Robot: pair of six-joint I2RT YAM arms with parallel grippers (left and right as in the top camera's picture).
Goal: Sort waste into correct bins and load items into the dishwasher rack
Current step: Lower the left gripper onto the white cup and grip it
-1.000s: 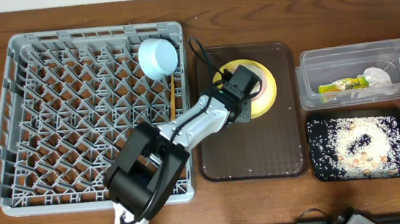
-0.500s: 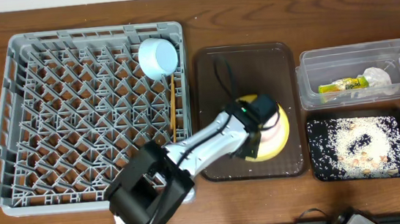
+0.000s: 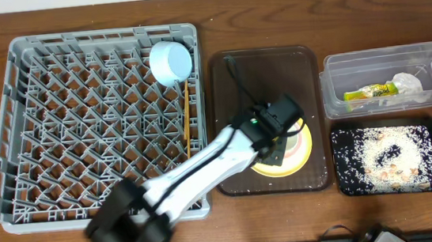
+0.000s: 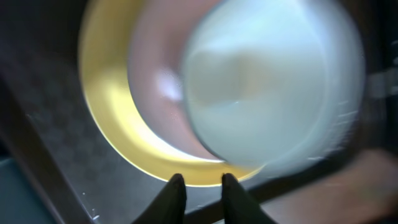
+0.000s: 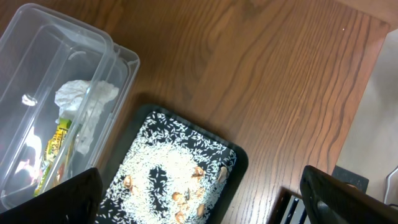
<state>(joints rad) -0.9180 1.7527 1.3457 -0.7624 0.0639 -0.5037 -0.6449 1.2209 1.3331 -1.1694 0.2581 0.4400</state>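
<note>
Narrowly parted, the left gripper [image 4: 200,184] is hanging at the rim of the yellow plate [image 4: 106,130]. Its two dark fingertips [image 4: 176,186] are showing a slim gap with nothing clamped in it (the wrist view is badly blurred, so I cannot tell whether a tip is touching the rim). A white cup [image 4: 273,93] is sitting on the plate and covering much of one side of it in that view.

Seen from overhead, the left arm is stretching across the front right corner of the dishwasher rack [image 3: 9,117] and out over the dark brown tray [image 3: 237,174]. The plate is lying in the front right part of this tray, and the wrist is hiding its left portion.

In the rack, the light-blue bowl [image 3: 170,62] is resting near the back right corner. The chopsticks [image 3: 187,116] are lying just in front of it along the right side.

The right gripper [image 5: 199,202] is standing wide open, its fingers showing only at the bottom corners of its own view (nothing is lying between them). It is looking down on the two bins to the right of the brown tray. The clear tub [image 5: 121,59] is holding the crumpled napkin [image 5: 84,99] and the snack wrapper [image 5: 57,146]. The black tray [image 5: 239,158], just in front of it, is carrying the rice scraps [image 5: 168,168] and a few brownish bits.
</note>
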